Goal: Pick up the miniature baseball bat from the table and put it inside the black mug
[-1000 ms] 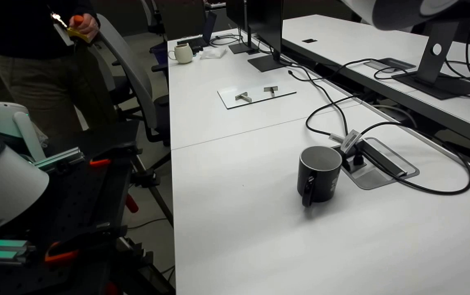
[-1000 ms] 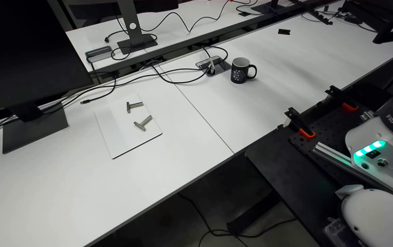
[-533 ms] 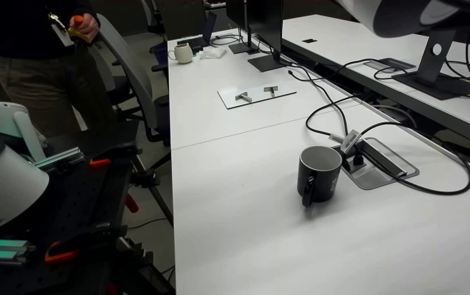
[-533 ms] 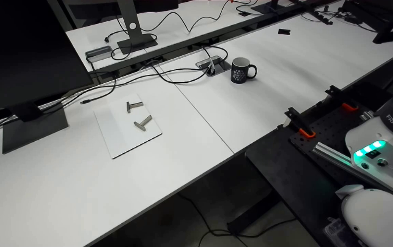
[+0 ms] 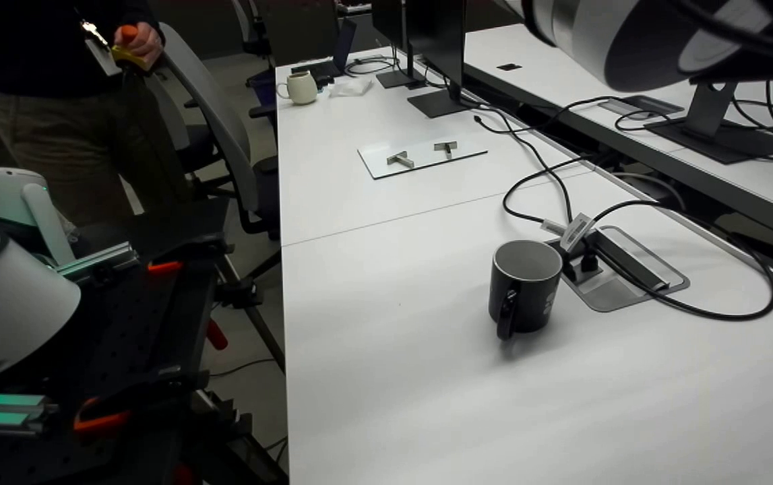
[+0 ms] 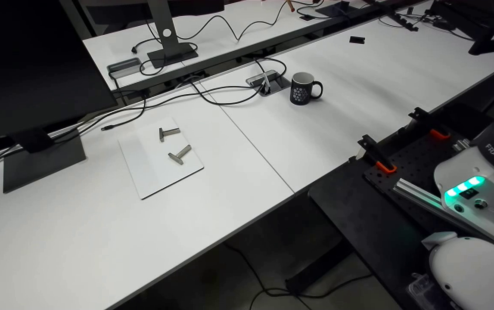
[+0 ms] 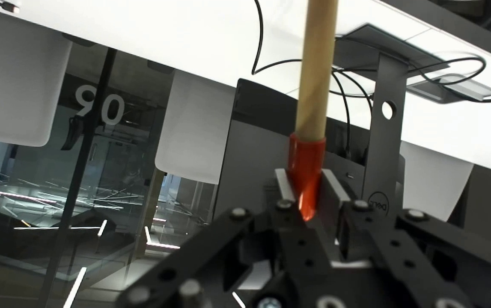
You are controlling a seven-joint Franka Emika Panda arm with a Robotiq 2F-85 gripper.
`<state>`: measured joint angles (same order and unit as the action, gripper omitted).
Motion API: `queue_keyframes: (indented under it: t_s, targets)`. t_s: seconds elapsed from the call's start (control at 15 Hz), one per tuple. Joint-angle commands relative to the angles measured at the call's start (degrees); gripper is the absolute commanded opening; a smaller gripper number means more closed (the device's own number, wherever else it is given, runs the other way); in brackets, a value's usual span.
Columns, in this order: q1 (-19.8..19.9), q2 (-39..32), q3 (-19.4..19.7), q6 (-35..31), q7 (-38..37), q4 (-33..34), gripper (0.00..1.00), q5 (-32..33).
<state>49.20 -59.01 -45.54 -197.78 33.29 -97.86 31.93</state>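
Wrist view: claw (image 7: 306, 182) clamped on the miniature baseball bat (image 7: 314, 98), jaws seemingly barely parted.

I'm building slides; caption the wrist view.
Black gripper holds a slim tan wooden miniature baseball bat by its glossy red end.

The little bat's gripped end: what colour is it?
The bat's gripped end is glossy orange-red; it shows best in the wrist view.

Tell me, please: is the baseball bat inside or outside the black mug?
Outside: the wrist view shows the tool gripping the baseball bat; both exterior views show nothing protruding from the mug.
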Motion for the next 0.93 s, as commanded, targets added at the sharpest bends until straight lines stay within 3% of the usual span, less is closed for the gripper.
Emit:
queue_keyframes:
  t_s: [0.0, 0.47, 0.67, 0.87]
  targets:
    - [-3.4, 1.7, 3.4, -0.5, 0.5, -1.2, 0.07, -1.5]
    - [-6.0, 0.0, 3.4, -0.5, 0.4, -1.0, 0.07, -3.6]
    - [-7.9, 0.4, 5.4, -0.5, 0.9, -0.4, 0.07, -6.3]
    - [-15.4, 3.9, 15.1, -0.4, 2.3, 1.7, 0.07, -13.5]
